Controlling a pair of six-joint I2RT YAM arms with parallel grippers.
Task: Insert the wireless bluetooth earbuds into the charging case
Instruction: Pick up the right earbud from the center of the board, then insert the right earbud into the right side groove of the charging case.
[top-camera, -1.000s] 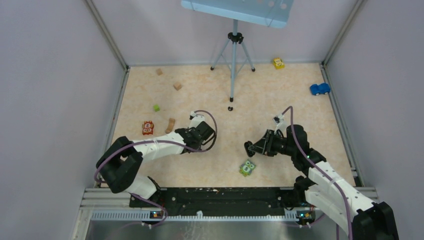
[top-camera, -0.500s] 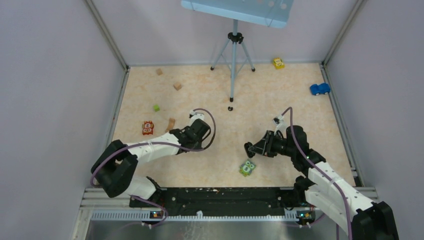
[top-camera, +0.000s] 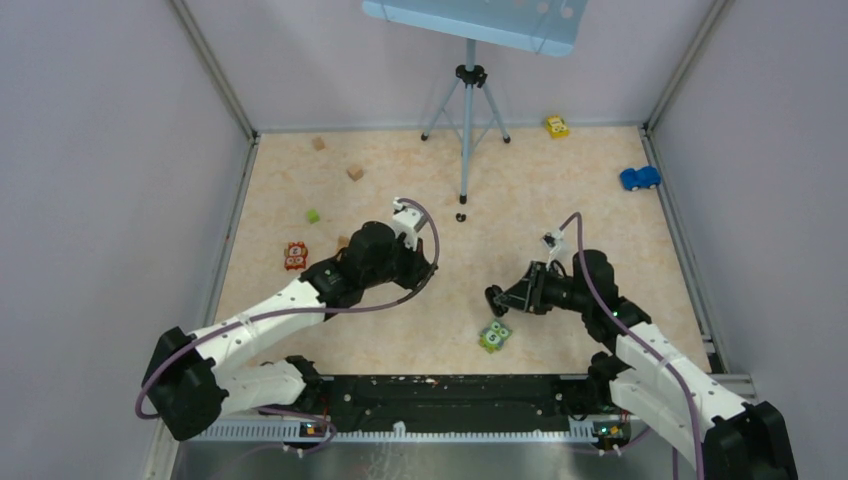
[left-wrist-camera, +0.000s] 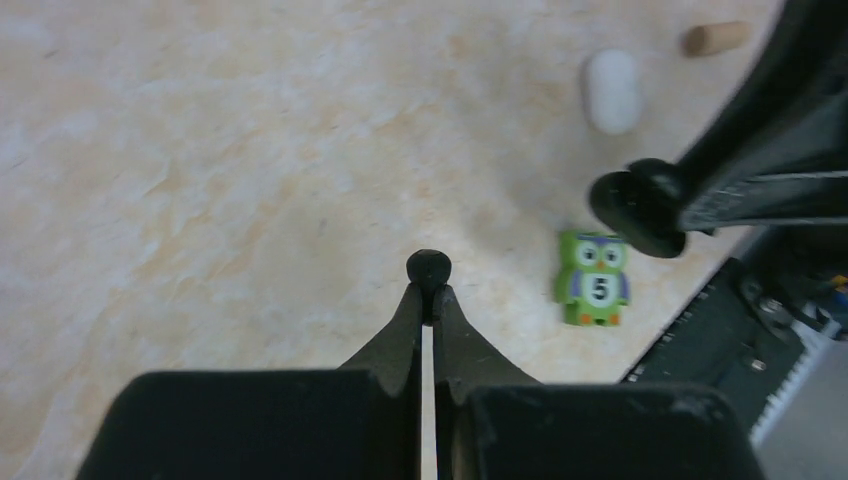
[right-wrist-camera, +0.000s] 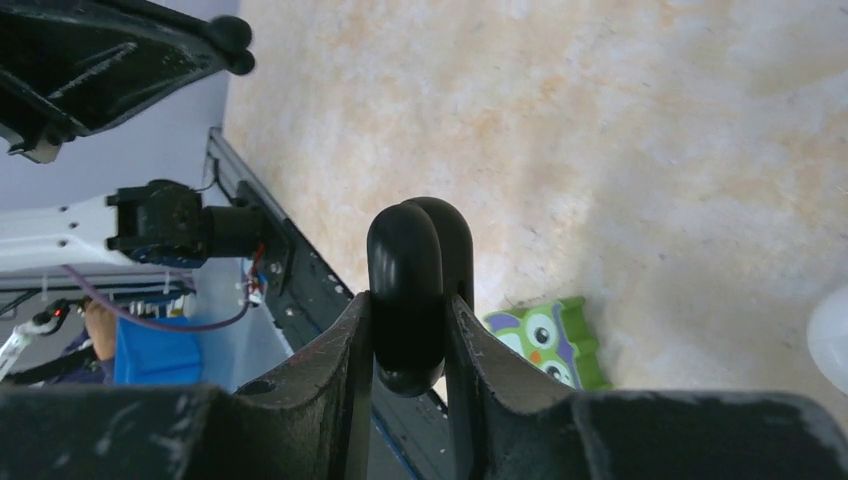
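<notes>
1. Pinching a black earbud (left-wrist-camera: 428, 268) at its very tips, the left claw (left-wrist-camera: 428, 292) is drawn down to a narrow slit. The bud sits just past the fingertips, clear of the tabletop (left-wrist-camera: 200, 150).
2. The right claw (right-wrist-camera: 408, 305) is clamped on the black charging case (right-wrist-camera: 405, 250). The case stands on end between the fingers, its long axis running up the right wrist frame in line with them. Two rounded lobes show at its top; whether that is a lid ajar cannot be told.
3. The coming move turns on one relation. In the left wrist view the case sits to the right of the bud and a little higher, at the right-centre of the frame, with bare tabletop showing between them. From overhead, the left claw lies left of the case and slightly higher in the frame, near but apart.
4. As a judgement, this is the carry before insertion. The bud has to travel rightward to the case's open face, and the left arm looks the one to close the gap while the right merely presents the case. Which face holds the sockets is not visible.
5. A white pebble-shaped case (left-wrist-camera: 612, 90) lies on the tabletop at the upper right of the left wrist frame. A green owl block (left-wrist-camera: 593, 278) lies just below the held case there. No white buds are visible.
</notes>
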